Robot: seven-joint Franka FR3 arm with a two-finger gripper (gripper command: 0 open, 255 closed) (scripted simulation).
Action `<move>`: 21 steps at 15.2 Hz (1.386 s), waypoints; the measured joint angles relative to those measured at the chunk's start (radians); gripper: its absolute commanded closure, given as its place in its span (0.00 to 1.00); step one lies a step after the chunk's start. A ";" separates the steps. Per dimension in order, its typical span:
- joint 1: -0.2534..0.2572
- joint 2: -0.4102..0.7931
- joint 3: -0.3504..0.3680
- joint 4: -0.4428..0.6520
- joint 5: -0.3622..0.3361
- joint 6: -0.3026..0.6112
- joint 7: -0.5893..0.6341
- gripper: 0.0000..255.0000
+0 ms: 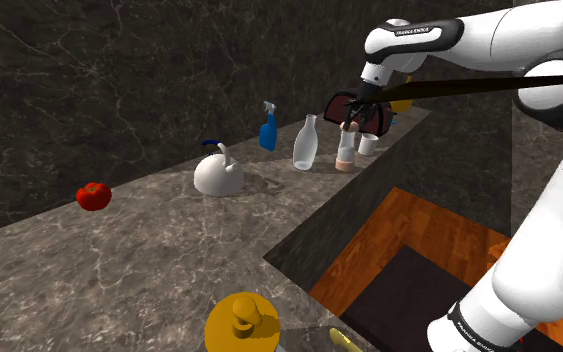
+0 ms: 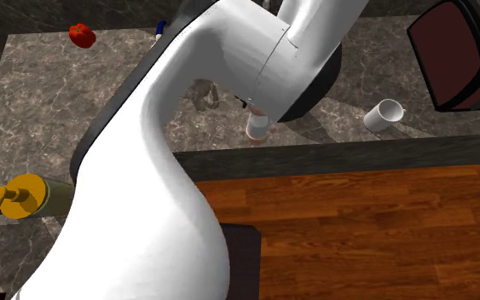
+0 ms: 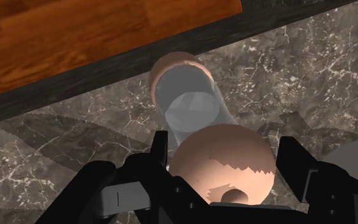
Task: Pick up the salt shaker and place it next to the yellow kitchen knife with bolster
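Note:
The salt shaker (image 3: 187, 95) has a clear body with a pinkish-tan cap and base. It stands upright near the counter's edge (image 1: 345, 155), above the wooden floor drop, and its base peeks out under the arm (image 2: 257, 128). My gripper (image 3: 225, 149) comes down from above and is open around the shaker's rounded cap, one black finger (image 3: 160, 153) on each side. The shoulder view shows the gripper (image 1: 354, 122) right over the shaker. A yellow knife handle (image 1: 342, 341) pokes in at the near counter edge, beside a yellow lidded pot (image 1: 241, 320).
Along the counter stand a glass bottle (image 1: 307, 143), a blue spray bottle (image 1: 268, 128), a white kettle (image 1: 217, 175) and a red tomato (image 1: 93, 195). A white mug (image 2: 385, 113) and a dark red appliance (image 2: 451, 51) sit close behind the shaker. Wooden floor (image 1: 419, 230) lies below.

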 measured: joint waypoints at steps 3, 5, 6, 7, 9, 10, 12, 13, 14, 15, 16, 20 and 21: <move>0.028 -0.116 0.017 -0.123 -0.030 0.020 0.047 1.00; 0.043 -0.193 0.033 -0.205 -0.048 0.033 0.081 1.00; 0.049 -0.225 0.041 -0.240 -0.055 0.040 0.096 1.00; 0.055 -0.262 0.051 -0.272 -0.063 0.038 0.115 1.00; 0.065 -0.331 0.070 -0.333 -0.074 0.036 0.151 1.00; 0.069 -0.369 0.081 -0.371 -0.079 0.039 0.168 1.00; 0.078 -0.441 0.106 -0.427 -0.086 0.030 0.207 1.00; 0.082 -0.465 0.117 -0.450 -0.086 0.031 0.223 1.00; 0.085 -0.501 0.128 -0.477 -0.088 0.023 0.240 1.00; 0.089 -0.532 0.142 -0.499 -0.087 0.018 0.258 1.00; 0.091 -0.574 0.151 -0.524 -0.089 0.003 0.273 1.00; 0.108 -0.702 0.207 -0.614 -0.075 -0.025 0.346 1.00; 0.114 -0.725 0.221 -0.626 -0.069 -0.033 0.364 1.00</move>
